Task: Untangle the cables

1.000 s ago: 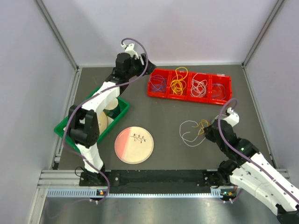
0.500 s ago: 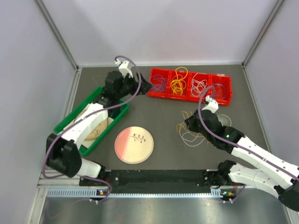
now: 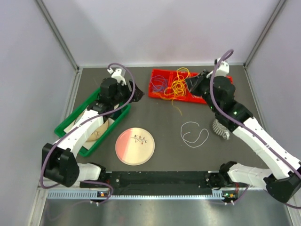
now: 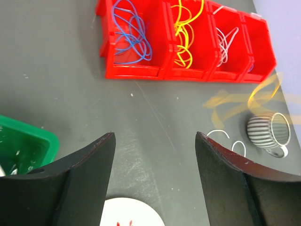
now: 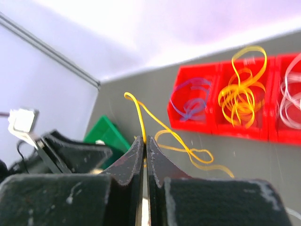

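Observation:
My right gripper is shut on a yellow cable and holds it in the air by the red bin tray; the cable trails down over the tray's front edge. In the right wrist view the jaws pinch the yellow cable, which loops away to the right. A white cable lies alone on the table. The bins hold blue, yellow and white cables. My left gripper is open and empty above the table, left of the bins.
A green tray stands at the left under my left arm. A pink-and-white plate lies at the front centre. A striped cup stands right of the white cable, under my right arm.
My right arm has swung from the table by the white cable up to the red bins, lifting the yellow cable free. The white cable stays on the table. My left gripper drew back leftward.

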Robot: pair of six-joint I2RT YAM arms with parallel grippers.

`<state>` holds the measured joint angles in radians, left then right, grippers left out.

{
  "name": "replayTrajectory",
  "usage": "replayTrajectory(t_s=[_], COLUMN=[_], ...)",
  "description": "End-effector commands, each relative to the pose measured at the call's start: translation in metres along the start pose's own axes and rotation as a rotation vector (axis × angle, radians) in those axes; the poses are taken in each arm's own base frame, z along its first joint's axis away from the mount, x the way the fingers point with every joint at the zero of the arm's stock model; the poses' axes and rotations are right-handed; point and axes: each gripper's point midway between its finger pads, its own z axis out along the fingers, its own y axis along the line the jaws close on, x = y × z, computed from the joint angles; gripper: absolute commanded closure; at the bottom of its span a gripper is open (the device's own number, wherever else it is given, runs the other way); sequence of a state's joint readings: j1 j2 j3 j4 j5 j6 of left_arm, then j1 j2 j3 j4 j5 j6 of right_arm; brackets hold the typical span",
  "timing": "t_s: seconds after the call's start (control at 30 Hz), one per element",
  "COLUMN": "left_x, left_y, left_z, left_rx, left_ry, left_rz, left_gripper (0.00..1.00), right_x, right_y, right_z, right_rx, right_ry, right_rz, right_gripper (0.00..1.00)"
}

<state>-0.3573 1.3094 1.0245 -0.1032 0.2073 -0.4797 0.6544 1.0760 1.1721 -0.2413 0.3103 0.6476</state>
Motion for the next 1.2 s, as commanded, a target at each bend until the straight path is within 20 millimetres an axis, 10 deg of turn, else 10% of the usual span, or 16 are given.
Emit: replayTrajectory(t_s=[0.0,0.3,0.8,1.17], left_x=[-0.023,-0.021,-0.026,-0.029], left_y=[-0.004,0.0,-0.002,-0.006], left_z=[-0.017,-0.024,-0.042,-0.038], left_rx=[-0.005,-0.014,-0.019,0.007], left_ry=[-0.079,-0.069,-0.075,-0.062], left_rz=[0.031,0.037,0.065,0.054], left_gripper=[0.27,0.27,0.28,0.28], right_x=[-0.047,-0.082,-0.062,-0.077], right_y=[0.024,0.004,-0.061,-0.061], right_z=[0.015,0.062,0.146,0.178], right_rx=[-0.108,-0.097,0.035,0.05], right_ry=[-0.108,-0.167,-0.126,-0.151], right_rz=[-0.038,-0.032,-0.011,-0.01], right_gripper=[1.0,1.0,1.0,1.0])
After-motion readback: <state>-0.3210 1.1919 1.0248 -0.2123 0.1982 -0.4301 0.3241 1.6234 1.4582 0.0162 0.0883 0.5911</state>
